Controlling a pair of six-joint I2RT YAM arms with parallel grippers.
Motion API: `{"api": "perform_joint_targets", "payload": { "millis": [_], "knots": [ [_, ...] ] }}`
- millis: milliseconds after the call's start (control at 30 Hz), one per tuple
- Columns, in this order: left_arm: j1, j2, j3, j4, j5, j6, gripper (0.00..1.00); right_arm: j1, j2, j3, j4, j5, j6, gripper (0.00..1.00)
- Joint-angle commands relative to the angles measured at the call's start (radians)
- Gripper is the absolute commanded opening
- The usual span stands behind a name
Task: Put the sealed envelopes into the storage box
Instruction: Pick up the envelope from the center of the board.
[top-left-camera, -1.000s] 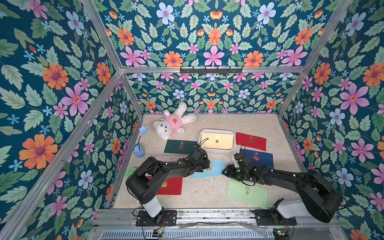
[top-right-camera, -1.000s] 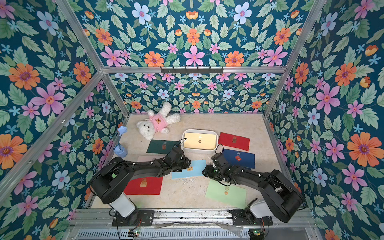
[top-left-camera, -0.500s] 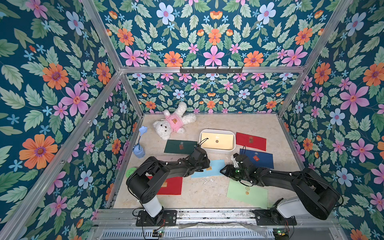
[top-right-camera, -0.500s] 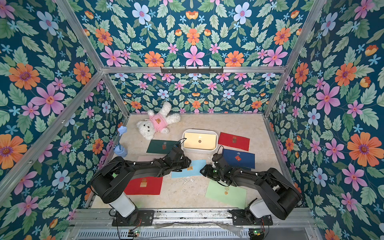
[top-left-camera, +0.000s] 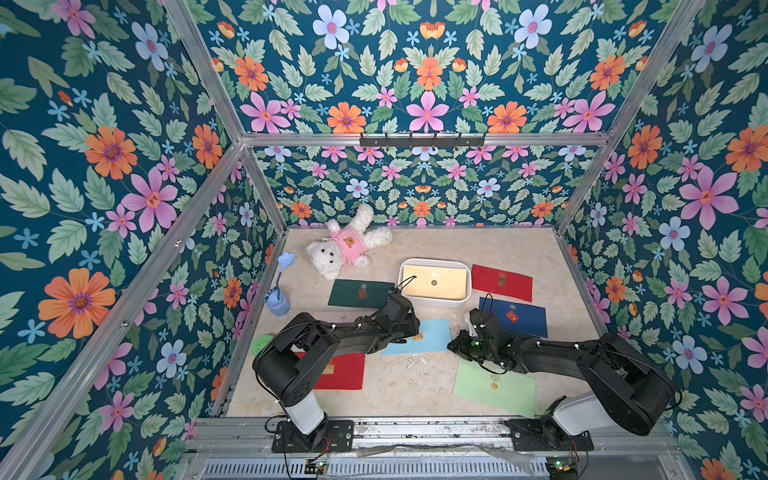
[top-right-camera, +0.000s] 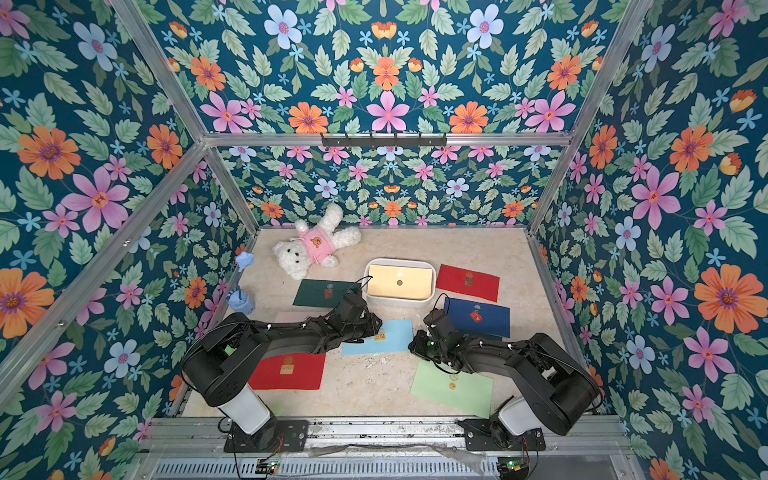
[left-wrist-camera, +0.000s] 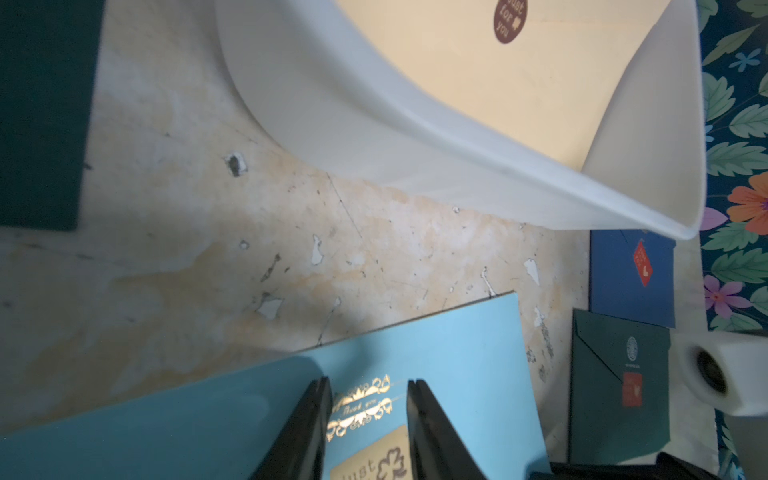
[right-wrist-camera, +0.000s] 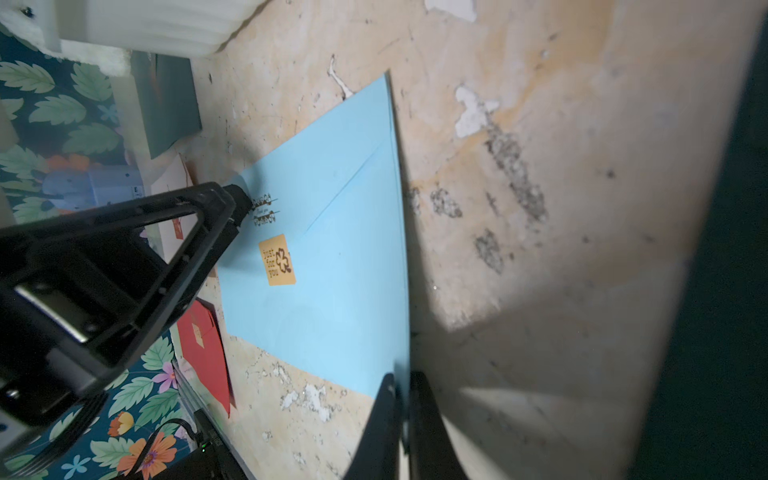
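The right gripper (right-wrist-camera: 401, 388) is pinched shut on the right edge of the light blue envelope (top-left-camera: 428, 338), which lies just near of the storage box (top-left-camera: 434, 302). The left gripper (left-wrist-camera: 370, 390), jaws part open, straddles the gold print (left-wrist-camera: 365, 399) and grips nothing. It's thin, light, floppy paper, so take it by an edge. The box holds one yellow envelope (top-left-camera: 444, 276).

pink envelope (top-left-camera: 341, 316) mostly under left arm (top-left-camera: 316, 340), red envelope (top-left-camera: 345, 372) half covered too, light blue envelope (left-wrist-camera: 457, 353) cut by frame edge, right gripper (right-wrist-camera: 401, 380) tips hidden in both top views
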Motion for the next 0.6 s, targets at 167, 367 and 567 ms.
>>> {"api": "perform_joint_targets", "payload": {
  "millis": [167, 367, 567],
  "knots": [
    [0.0, -0.021, 0.061, -0.276, 0.026, 0.068, 0.42, 0.0, -0.046, 0.039, -0.062, 0.06, -0.045, 0.02],
    [0.007, -0.102, 0.244, -0.419, 0.025, 0.256, 0.45, -0.006, -0.086, 0.098, -0.2, 0.121, -0.138, 0.0],
    [0.063, -0.167, 0.344, -0.532, 0.099, 0.519, 0.47, -0.005, -0.137, 0.15, -0.28, 0.144, -0.261, 0.0]
  ]
}}
